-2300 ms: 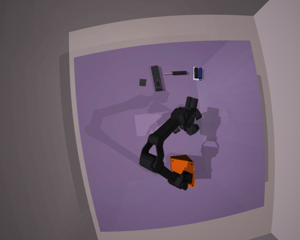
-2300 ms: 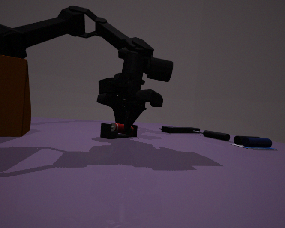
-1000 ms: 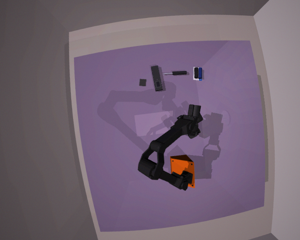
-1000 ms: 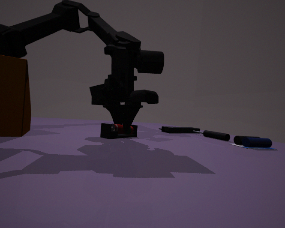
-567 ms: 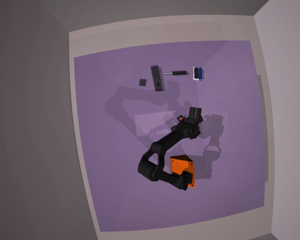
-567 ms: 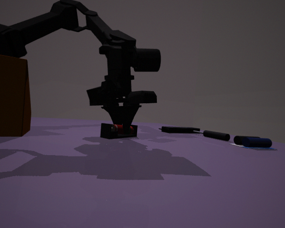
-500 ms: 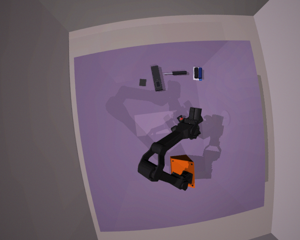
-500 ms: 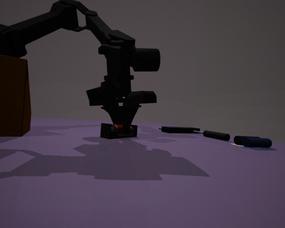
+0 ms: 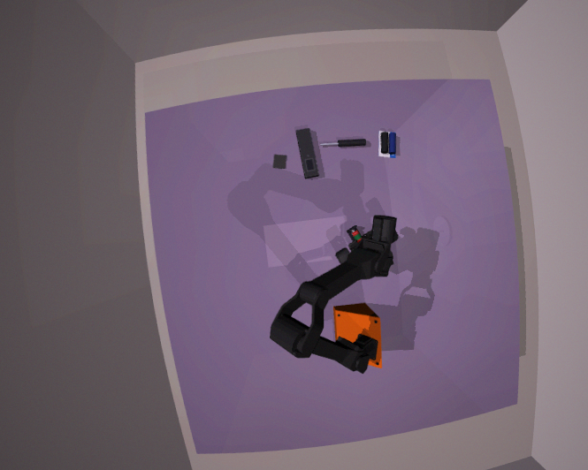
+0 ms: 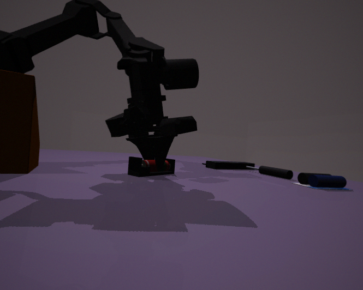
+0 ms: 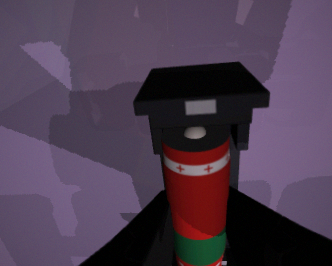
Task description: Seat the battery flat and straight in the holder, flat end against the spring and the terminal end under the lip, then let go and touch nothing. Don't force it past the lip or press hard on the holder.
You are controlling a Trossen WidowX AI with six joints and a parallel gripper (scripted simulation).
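Note:
The red and green battery (image 9: 355,233) (image 10: 150,165) (image 11: 198,200) lies lengthwise in or just over the black holder (image 10: 135,165) (image 11: 204,90), between its end walls. In the exterior view it looks nearly level. In the wrist view its pale terminal knob shows just below the front edge of the lip, beside a light grey mark; I cannot tell whether it is under the lip. My gripper (image 10: 160,163) (image 11: 195,197) points down and is shut on the battery, one finger on each side. The flat end, the spring and most of the holder floor are hidden.
A long dark box (image 9: 304,148) (image 10: 230,164), a screwdriver (image 9: 352,142) (image 10: 275,171) and a small dark square (image 9: 279,162) lie farther back. A black cylinder (image 9: 384,142) and a blue cylinder (image 9: 392,142) (image 10: 327,181) lie side by side. The orange block (image 9: 349,325) (image 10: 10,124) is at the arm's base.

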